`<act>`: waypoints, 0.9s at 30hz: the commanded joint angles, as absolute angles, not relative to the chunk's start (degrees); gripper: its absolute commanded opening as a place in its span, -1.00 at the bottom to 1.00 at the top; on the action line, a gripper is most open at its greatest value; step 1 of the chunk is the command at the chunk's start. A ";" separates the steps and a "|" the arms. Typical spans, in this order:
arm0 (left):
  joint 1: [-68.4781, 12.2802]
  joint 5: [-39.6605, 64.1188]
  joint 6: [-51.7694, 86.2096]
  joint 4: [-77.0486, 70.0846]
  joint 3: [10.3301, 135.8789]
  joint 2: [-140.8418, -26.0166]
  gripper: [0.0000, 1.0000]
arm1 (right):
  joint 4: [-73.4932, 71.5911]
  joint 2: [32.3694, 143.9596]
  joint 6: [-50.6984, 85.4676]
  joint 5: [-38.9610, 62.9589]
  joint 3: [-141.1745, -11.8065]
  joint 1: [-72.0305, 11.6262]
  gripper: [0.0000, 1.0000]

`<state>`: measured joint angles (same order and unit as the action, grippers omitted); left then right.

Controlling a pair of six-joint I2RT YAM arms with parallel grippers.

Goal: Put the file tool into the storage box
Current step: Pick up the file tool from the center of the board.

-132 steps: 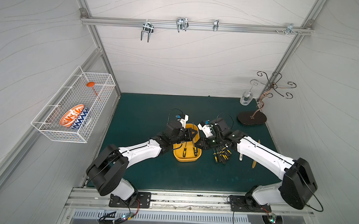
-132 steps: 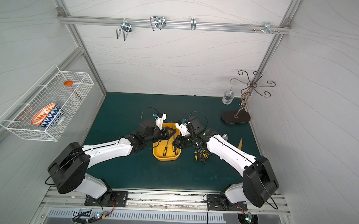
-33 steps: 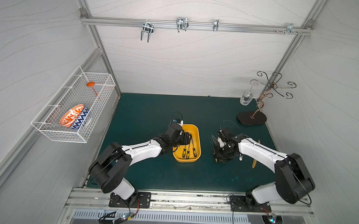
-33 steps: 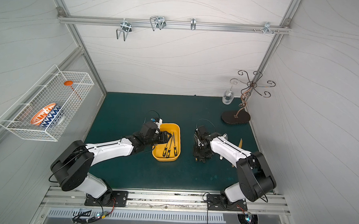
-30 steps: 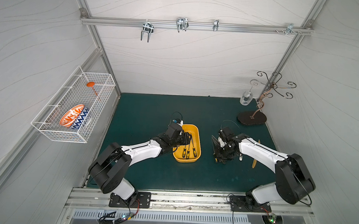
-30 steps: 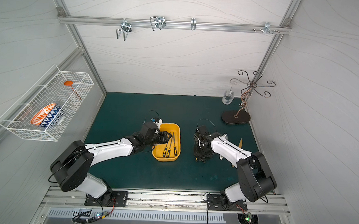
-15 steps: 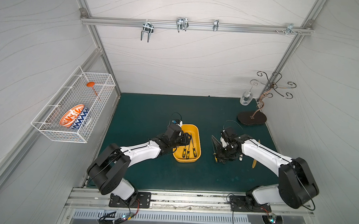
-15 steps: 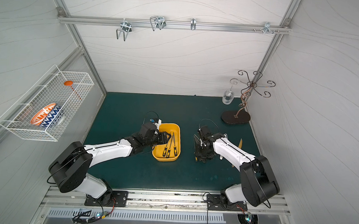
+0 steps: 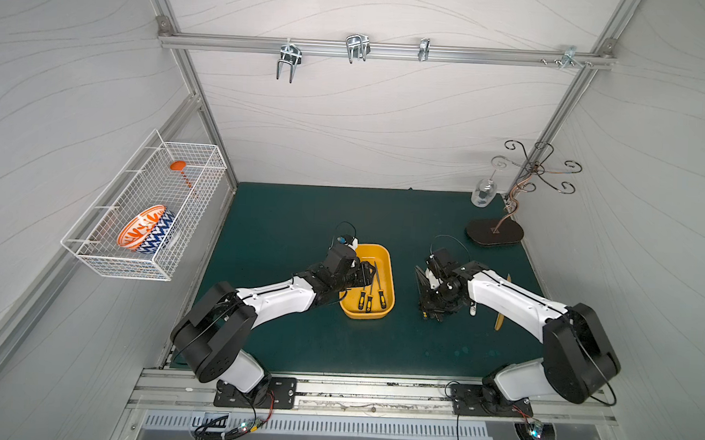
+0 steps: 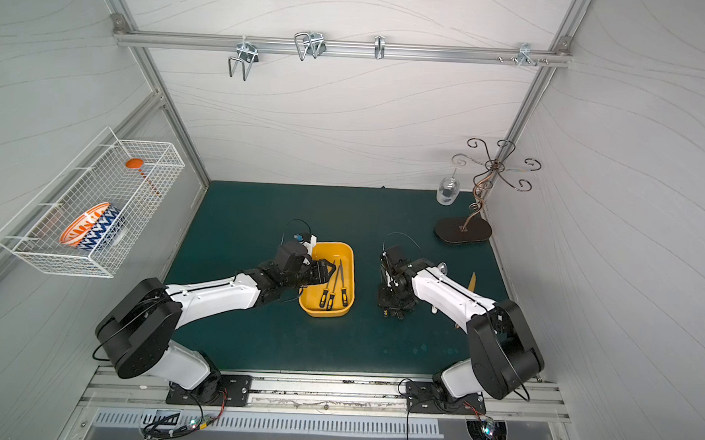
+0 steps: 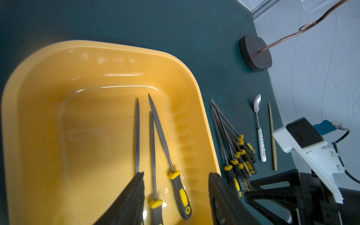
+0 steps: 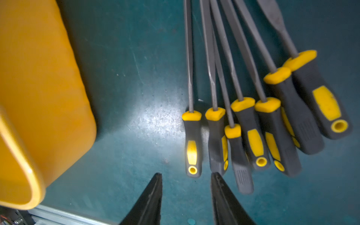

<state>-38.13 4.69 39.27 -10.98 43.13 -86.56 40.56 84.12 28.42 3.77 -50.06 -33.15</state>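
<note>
In a top view, the shallow yellow plastic storage box (image 9: 371, 255) sat at the centre of the frame on the dark green mat (image 9: 300, 226). Three slim steel files with black-and-yellow handles (image 9: 369, 298) lay inside it. The left gripper (image 9: 365, 274) hung over the box's left edge. The right gripper (image 9: 431, 304) pointed down at the mat just right of centre.

In the left wrist view, the left gripper's jaws stood apart above the handles in the box, clamping nothing. A fanned bundle of loose files (image 11: 233, 152) lay on the mat just beside the box's outer wall, handles bunched together.

In the right wrist view, the right gripper's jaws were also apart and empty, poised just short of the handle ends. The outermost file (image 12: 191, 144), the one nearest the box, lay roughly in line with the gap.

The step in hand looked like the reach for the next file. The next move would call for lowering onto that one handle and closing without catching its neighbour, which lay just beside it. The files were thin, tapered grey shafts on rubbery-looking grips. One would probably pivot if pinched off-centre.
</note>
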 commanded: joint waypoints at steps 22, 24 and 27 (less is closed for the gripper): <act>-38.03 4.27 38.93 -13.33 43.75 -84.87 0.21 | 39.03 95.39 26.61 3.06 -52.99 -36.78 -0.76; -38.01 4.54 38.85 -13.38 43.86 -84.74 0.28 | 38.59 94.00 26.39 3.49 -53.17 -36.73 -0.83; -38.06 5.20 38.76 -13.52 44.13 -84.32 0.38 | 36.35 89.05 26.04 5.68 -52.93 -36.68 -0.85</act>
